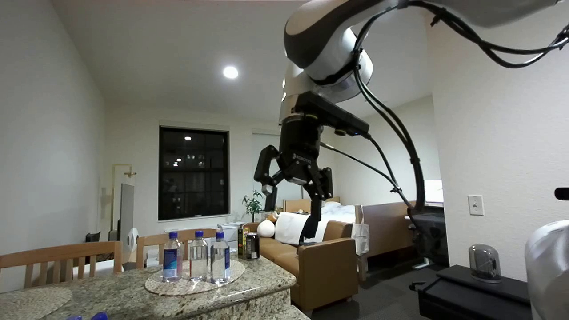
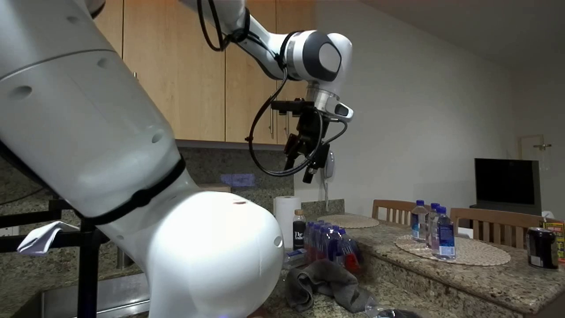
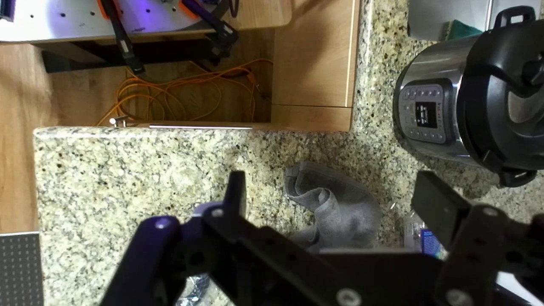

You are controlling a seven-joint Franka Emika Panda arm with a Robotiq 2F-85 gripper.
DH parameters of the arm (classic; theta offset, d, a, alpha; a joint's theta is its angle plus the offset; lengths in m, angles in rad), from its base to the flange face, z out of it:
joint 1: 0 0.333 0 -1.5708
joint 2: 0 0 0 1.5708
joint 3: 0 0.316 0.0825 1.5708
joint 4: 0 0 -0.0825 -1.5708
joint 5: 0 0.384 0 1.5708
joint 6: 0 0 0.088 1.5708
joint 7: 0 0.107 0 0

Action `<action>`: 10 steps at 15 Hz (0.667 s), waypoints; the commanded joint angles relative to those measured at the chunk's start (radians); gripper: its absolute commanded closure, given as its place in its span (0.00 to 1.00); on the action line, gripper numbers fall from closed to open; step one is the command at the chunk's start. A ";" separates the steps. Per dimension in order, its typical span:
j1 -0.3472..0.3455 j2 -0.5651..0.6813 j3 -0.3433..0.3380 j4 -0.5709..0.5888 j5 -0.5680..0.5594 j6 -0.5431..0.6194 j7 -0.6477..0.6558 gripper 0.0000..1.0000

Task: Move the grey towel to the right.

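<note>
Grey and rumpled, your towel point(image 3: 348, 212) lies on the granite counter point(image 3: 127, 178), near the clustered bottles point(image 2: 324, 240) in an exterior view. Your gripper point(image 3: 333, 195) hangs high above the counter, its fingers point(image 3: 437, 206) spread well apart; in the wrist view you see the towel between them.

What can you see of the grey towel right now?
The grey towel looks like soft, plain cloth, crumpled and bunched, with a raised, curled fold showing in the wrist view. It lies on the speckled countertop, near the clustered bottles in an exterior view; whether any bottle touches it, I cannot tell. The open gripper is higher up, apart from it, and hides part of it in the wrist view.
</note>
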 commanded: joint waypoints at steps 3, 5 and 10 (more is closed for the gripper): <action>0.023 0.133 0.113 0.010 0.070 0.295 0.008 0.00; 0.045 0.184 0.157 0.010 0.067 0.423 0.027 0.00; 0.066 0.331 0.286 0.010 -0.046 0.732 0.174 0.00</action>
